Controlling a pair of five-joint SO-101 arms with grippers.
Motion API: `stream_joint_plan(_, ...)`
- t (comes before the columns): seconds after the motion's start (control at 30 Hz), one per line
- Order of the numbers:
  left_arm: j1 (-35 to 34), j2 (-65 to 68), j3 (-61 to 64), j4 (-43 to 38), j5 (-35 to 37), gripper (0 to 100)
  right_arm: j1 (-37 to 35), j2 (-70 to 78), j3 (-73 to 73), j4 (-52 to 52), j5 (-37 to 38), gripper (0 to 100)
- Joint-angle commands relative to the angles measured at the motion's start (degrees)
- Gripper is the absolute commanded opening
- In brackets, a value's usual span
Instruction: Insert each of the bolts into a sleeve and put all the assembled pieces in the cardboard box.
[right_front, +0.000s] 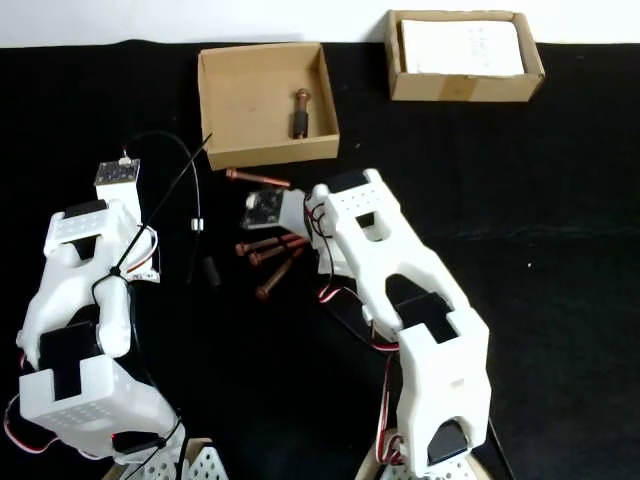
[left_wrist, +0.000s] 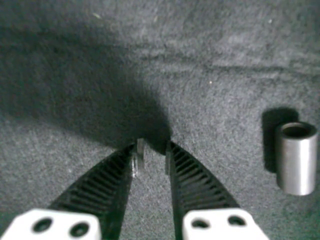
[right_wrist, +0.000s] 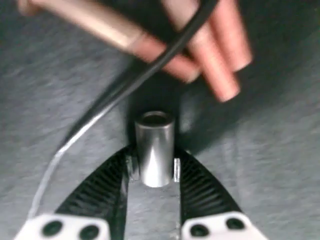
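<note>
My right gripper (right_wrist: 152, 167) is shut on a grey metal sleeve (right_wrist: 155, 149), which lies on its side between its fingertips just above the dark cloth. Several copper bolts (right_wrist: 215, 55) lie close beyond it. In the high view these bolts (right_front: 272, 250) lie in a loose group beside the right arm's head (right_front: 268, 210), and one more bolt (right_front: 258, 179) lies nearer the cardboard box (right_front: 225, 105). An assembled bolt and sleeve (right_front: 300, 113) lies inside the box. My left gripper (left_wrist: 151, 155) hangs low over the cloth, its fingers slightly apart and empty. A loose sleeve (left_wrist: 297, 157) lies off to its side.
A black cable (right_front: 190, 190) arcs over the table between the arms and crosses in front of the bolts (right_wrist: 150, 70). A second cardboard box (right_front: 465, 55) holding white paper stands at the back right. A dark sleeve (right_front: 211, 270) lies between the arms.
</note>
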Motion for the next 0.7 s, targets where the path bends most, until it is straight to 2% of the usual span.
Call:
stream_joint_plan(0.0,-1.8,0.1,-2.2,0.2,0.6,9,3.3,-8.1,-1.8,4.2,-3.9,0.7)
stream_joint_plan(0.17,-0.9,-0.5,-4.3,4.0,6.8,9,9.5,-16.7,-1.5,10.7,-8.8,0.7)
stream_joint_plan(0.4,10.5,-3.7,-22.4,18.3,20.5,10,22.6,-25.8,-1.2,14.4,-11.1,0.7)
stream_joint_plan(0.5,16.6,-1.5,-31.4,22.4,23.7,10,26.1,-27.1,-1.0,14.4,-12.9,0.7)
stream_joint_plan(0.57,19.4,2.4,-37.4,24.1,27.3,14,27.0,-27.4,0.5,13.8,-14.2,0.7)
stream_joint_plan(0.67,21.1,10.3,-47.3,28.0,39.8,24,27.1,-27.3,5.0,9.7,-18.4,0.7)
